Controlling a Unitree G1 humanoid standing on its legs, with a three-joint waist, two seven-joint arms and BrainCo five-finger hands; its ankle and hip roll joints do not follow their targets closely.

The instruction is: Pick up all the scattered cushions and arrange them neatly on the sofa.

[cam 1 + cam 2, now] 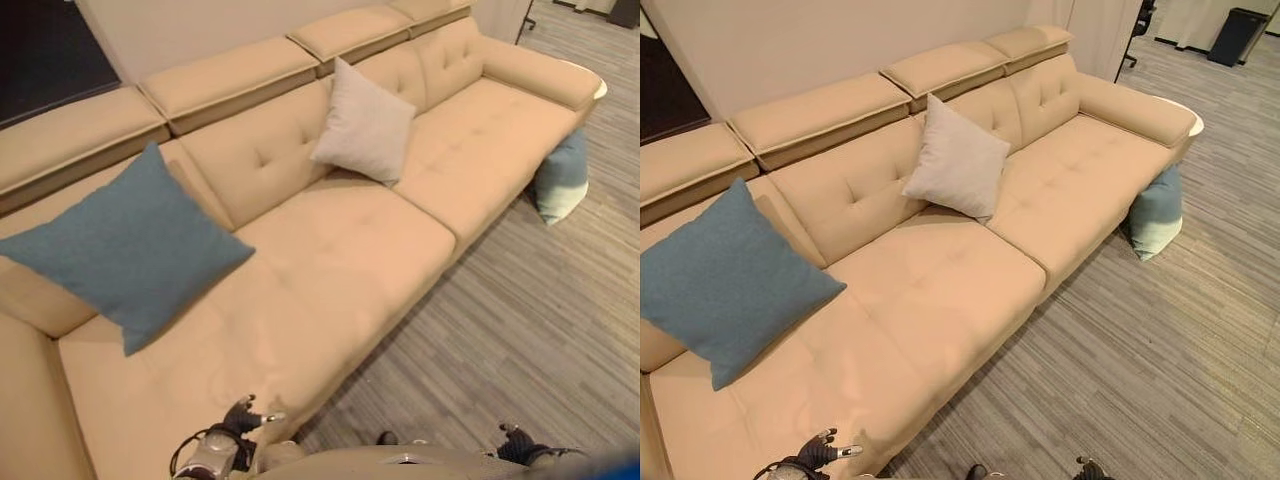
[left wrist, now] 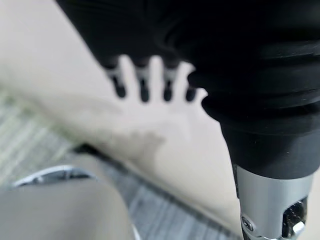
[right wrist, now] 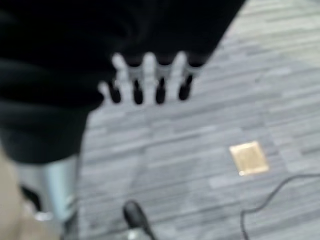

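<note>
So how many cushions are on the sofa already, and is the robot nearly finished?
Two are up: the blue cushion and the beige cushion both lean against the sofa backrest. Nothing is in hand: the left hand and right hand hang with straight fingers, holding nothing. One is left: the light blue cushion sits on the floor against the sofa's far end. It looks nearly finished.
</note>
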